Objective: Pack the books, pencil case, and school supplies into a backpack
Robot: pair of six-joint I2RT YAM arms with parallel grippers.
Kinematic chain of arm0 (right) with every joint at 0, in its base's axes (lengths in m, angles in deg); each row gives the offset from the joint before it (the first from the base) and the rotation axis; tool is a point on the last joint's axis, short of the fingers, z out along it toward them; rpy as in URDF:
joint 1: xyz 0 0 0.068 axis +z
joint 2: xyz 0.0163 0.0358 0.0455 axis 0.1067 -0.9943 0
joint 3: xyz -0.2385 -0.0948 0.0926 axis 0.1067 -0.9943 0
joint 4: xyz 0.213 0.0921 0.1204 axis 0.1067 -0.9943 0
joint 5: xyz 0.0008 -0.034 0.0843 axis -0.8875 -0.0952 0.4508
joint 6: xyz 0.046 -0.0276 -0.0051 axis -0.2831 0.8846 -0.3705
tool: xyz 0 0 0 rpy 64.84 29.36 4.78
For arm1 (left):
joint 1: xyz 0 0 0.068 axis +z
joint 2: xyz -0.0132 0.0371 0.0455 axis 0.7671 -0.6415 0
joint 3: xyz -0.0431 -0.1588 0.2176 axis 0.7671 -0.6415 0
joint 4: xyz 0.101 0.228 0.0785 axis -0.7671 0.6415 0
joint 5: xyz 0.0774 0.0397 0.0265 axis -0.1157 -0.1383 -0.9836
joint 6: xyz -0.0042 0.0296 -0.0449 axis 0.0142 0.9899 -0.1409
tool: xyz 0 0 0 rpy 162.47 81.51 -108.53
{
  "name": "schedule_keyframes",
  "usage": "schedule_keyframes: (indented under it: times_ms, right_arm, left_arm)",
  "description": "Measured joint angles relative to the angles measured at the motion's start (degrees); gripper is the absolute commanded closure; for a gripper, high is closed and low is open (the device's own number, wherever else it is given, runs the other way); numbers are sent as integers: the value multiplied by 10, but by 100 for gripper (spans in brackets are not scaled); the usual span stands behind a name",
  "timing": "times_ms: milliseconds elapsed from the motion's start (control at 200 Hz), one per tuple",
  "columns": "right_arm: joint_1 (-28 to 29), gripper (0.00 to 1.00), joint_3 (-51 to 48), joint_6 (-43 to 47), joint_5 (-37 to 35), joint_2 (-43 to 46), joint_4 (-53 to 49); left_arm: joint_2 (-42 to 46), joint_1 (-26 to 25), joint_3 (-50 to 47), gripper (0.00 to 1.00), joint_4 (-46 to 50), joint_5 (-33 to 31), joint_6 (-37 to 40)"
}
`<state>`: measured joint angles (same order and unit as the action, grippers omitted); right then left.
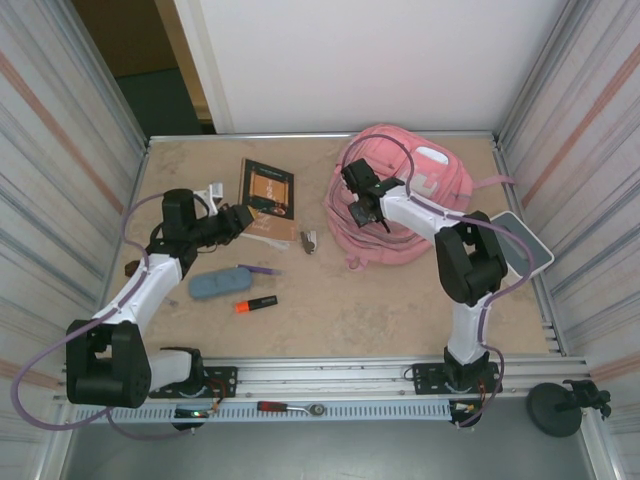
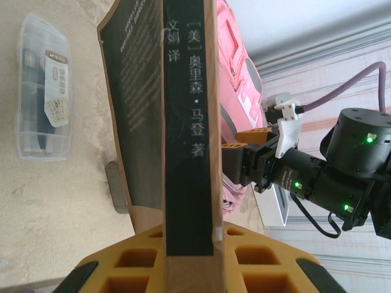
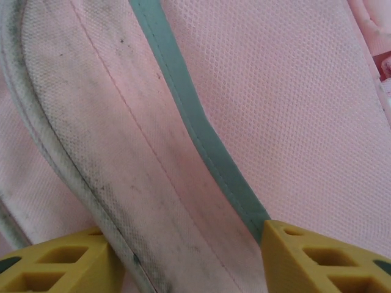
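My left gripper (image 2: 188, 244) is clamped on the thin tan, dark-covered book (image 2: 186, 122), which is held in the air, cover up. My right gripper (image 3: 189, 259) straddles a flap of the large pink fabric backpack (image 1: 388, 245); I can't tell whether it's pinching. Book-loading step: next I'd need that pocket held open.

a beige table (image 1: 330, 310) carried the pink backpack (image 1: 400, 240) at its far right — nearer the left lay a blue-grey pencil case (image 1: 218, 284), an orange-and-black marker (image 1: 256, 303) and a thin purple pen (image 1: 262, 269).
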<state>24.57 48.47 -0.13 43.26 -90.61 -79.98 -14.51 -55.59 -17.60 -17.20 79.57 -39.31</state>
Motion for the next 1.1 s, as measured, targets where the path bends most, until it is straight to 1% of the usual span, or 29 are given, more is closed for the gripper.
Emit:
schedule_keyframes:
  times_ms: [160,220,301,396,471,541,701,862,987,1102]
  right_arm:
    - [4,83,19,28,-1,-6,-16]
    - [4,91,26,40,-1,-6,-22]
    - [0,100,32,46,2,-2,-26]
    - [-12,100,39,52,25,15,-37]
    - [-32,100,51,51,60,38,-49]
    - [-61,100,70,48,106,63,-59]
    - [-144,100,119,23,238,106,-81]
    - [-202,100,154,3,349,109,-112]
    - [-227,100,169,-12,419,104,-132]
    - [-245,100,177,-28,470,96,-138]
  left_arm:
    - [0,-22,12,100,27,-1,17]
    - [0,-34,19,100,34,1,23]
    - [0,-48,25,100,40,6,27]
    - [0,-68,26,100,39,14,28]
    - [-5,-89,26,100,31,22,23]
    - [-16,-115,29,100,16,32,12]
    - [-62,-175,49,100,-29,59,-21]
    - [-116,-217,80,100,-73,77,-51]
    - [-175,-240,117,100,-109,87,-79]
    - [-235,-260,156,100,-136,92,-100]
